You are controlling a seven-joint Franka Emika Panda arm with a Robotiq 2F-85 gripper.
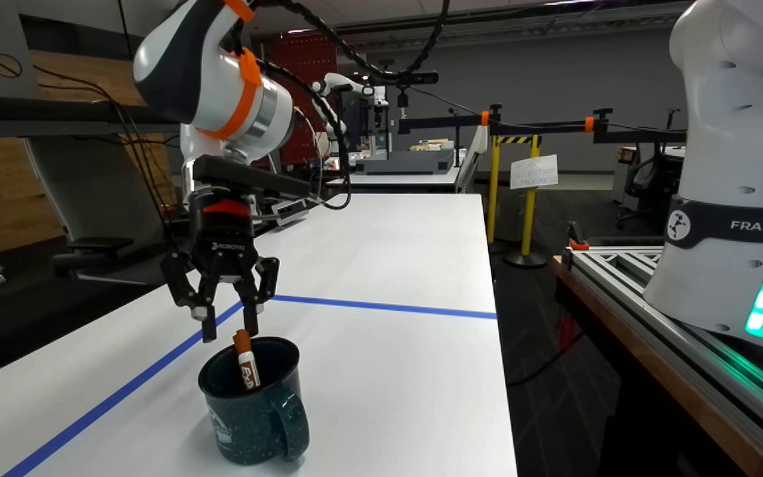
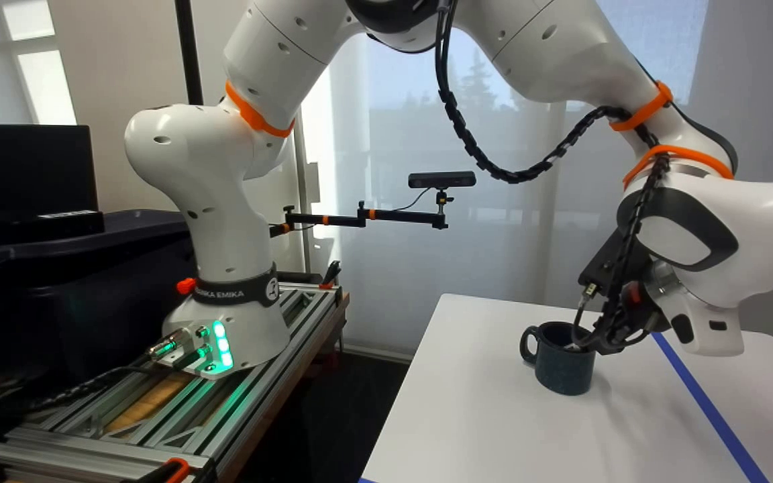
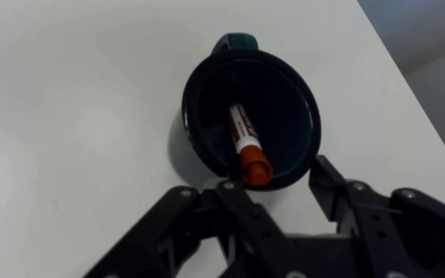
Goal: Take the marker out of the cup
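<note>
The cup (image 1: 252, 427) is a dark teal mug that stands upright on the white table. It also shows in an exterior view (image 2: 563, 370) and in the wrist view (image 3: 182, 152). The marker (image 1: 248, 368) leans inside it with the orange-red cap end up at the rim. In the wrist view the marker (image 3: 246, 133) has its cap close beside the left finger. My gripper (image 1: 230, 329) is open, pointing down just above the cup's rim. In the wrist view the gripper (image 3: 276, 164) has its fingers apart, the right one away from the marker.
The cup's handle (image 1: 294, 424) sticks out on the side toward the robot base (image 1: 732, 265). Blue tape lines (image 1: 136, 384) run across the white table (image 1: 408, 397). The table's edge (image 1: 504, 397) lies between cup and base. A camera on a bar (image 2: 441, 180) stands behind.
</note>
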